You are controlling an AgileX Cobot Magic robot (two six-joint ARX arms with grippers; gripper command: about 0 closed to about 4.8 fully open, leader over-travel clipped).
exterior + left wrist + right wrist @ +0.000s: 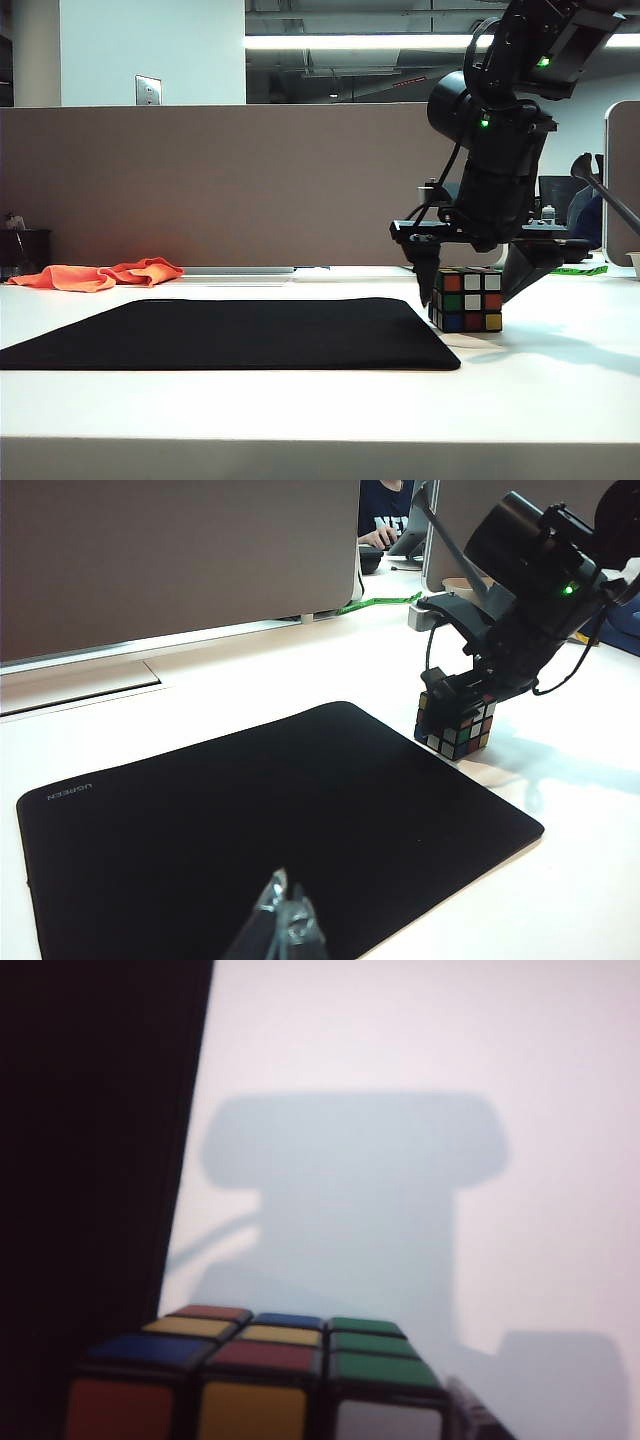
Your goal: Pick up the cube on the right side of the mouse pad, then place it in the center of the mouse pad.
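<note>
Exterior view: black right gripper point(478, 281) hangs over the small multicoloured puzzle cube point(467, 300), one finger on each side, jaws spread and not yet gripping. That cube sits on the white table point(320, 410) just off the right edge of the thin flat black mouse pad point(235, 333). An orange cloth point(100, 274) lies far left.

Left wrist view: the left gripper point(282, 927) hovers near the mouse pad's near edge, fingertips close together; whether clenched I cannot tell.

Right wrist view: the cube's top fills the foreground beside the pad.
</note>
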